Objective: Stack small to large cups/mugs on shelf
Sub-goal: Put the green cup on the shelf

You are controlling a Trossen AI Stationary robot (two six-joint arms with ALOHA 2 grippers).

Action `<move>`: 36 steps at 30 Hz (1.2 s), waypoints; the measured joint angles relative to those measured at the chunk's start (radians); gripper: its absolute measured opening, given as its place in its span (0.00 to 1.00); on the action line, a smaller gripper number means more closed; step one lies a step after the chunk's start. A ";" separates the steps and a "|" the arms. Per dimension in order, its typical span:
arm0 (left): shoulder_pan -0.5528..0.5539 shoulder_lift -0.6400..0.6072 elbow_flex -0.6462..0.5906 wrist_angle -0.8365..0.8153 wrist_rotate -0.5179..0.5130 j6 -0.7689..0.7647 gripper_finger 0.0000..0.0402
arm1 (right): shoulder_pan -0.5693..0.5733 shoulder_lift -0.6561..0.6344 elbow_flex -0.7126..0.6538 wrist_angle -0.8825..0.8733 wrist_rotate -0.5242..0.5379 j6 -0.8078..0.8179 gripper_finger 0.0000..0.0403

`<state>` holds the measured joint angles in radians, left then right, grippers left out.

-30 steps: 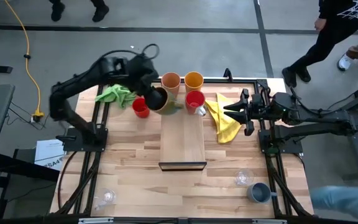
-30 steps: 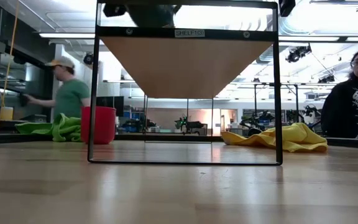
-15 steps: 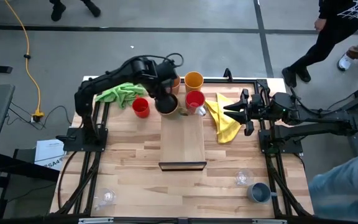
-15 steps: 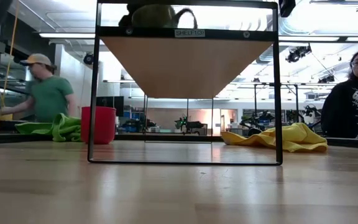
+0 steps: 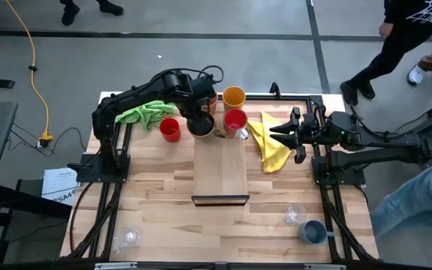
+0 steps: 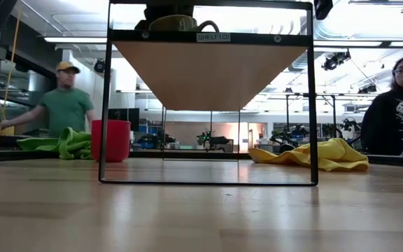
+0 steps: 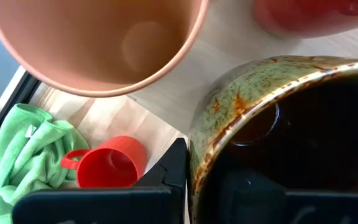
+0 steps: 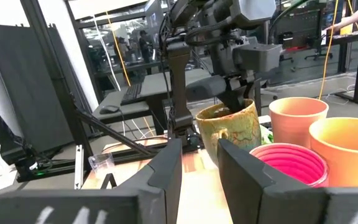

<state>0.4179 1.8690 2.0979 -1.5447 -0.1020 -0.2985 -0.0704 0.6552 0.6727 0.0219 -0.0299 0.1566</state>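
Light wood tabletop [image 5: 156, 210] fills the overhead view, two dark arms reaching in from either side. At centre lies the shelf [image 5: 220, 176], a long pale board w/ dark front edge; from table height it reads as a raised platform on a thin black frame. Left arm stretches to the shelf's far end; left gripper [image 5: 199, 120] pinches the rim of the brown mug [image 5: 202, 124], one finger inside, one outside, seen close in the wrist view [image 7: 278, 137]. Mug sits at or just over the shelf's far end; can't tell if it's touching down yet. Right gripper [image 5: 282, 135] waits, fingers spread, over the yellow cloth [image 5: 270, 146]. Peach tumbler [image 5: 207, 98] and orange tumbler [image 5: 234, 97] stand on the shelf, at its far end. One red mug [image 5: 235, 121] sits beside the brown mug, another red mug [image 5: 170, 129] nr the green cloth [image 5: 142, 113]. Grey-blue mug [image 5: 311, 232] and a clear glass [image 5: 293, 215] sit at the near right, second glass [image 5: 129, 237] near left.

To do this step well, prob: lower slowly, keep the mug upright, base fully on the board, clear of the red mug, then let go and lift straight up.
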 joint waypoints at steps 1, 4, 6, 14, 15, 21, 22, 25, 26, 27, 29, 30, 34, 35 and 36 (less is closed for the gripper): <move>0.000 0.000 0.000 0.000 -0.001 0.000 0.06 | 0.000 0.000 0.000 0.000 0.000 0.000 0.23; 0.001 0.000 0.000 0.001 -0.001 0.005 0.11 | 0.000 0.000 0.000 0.000 0.000 0.000 0.23; 0.001 0.000 0.000 0.001 -0.004 0.013 0.13 | 0.000 0.000 0.000 0.000 0.000 0.000 0.23; 0.001 0.034 -0.004 0.012 0.008 0.027 0.07 | 0.000 0.000 0.000 0.000 0.000 0.021 0.23; 0.001 0.035 -0.004 0.013 0.007 0.029 0.07 | 0.000 0.000 0.000 0.000 0.000 0.025 0.23; 0.000 0.033 -0.004 0.023 0.008 0.029 0.13 | 0.000 0.000 0.000 0.000 0.000 0.026 0.23; 0.000 0.032 -0.004 0.020 0.008 0.029 0.15 | 0.000 0.000 0.000 0.000 0.000 0.026 0.23; 0.001 0.031 -0.004 0.027 0.007 0.030 0.18 | 0.000 0.000 0.000 0.000 0.000 0.026 0.23; 0.001 0.031 -0.004 0.029 0.007 0.030 0.19 | 0.000 0.000 0.000 0.000 0.000 0.026 0.23; 0.001 0.031 -0.004 0.032 0.007 0.030 0.19 | 0.000 0.000 0.000 0.000 0.000 0.026 0.23; 0.001 0.031 -0.004 0.033 0.006 0.030 0.19 | 0.000 0.000 0.000 0.000 0.000 0.026 0.23; 0.001 0.031 -0.004 0.034 0.007 0.030 0.18 | 0.000 0.000 0.000 0.000 0.000 0.026 0.23; 0.001 0.031 -0.004 0.033 0.006 0.029 0.19 | 0.000 0.000 0.000 0.000 0.000 0.026 0.23; 0.001 0.031 -0.004 0.034 0.006 0.029 0.19 | 0.000 0.000 0.000 0.000 0.000 0.026 0.23; 0.001 0.031 -0.004 0.034 0.006 0.029 0.20 | 0.000 0.000 0.000 0.000 0.000 0.026 0.23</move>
<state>0.4188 1.9003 2.0941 -1.5104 -0.0959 -0.2695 -0.0703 0.6552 0.6727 0.0223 -0.0299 0.1829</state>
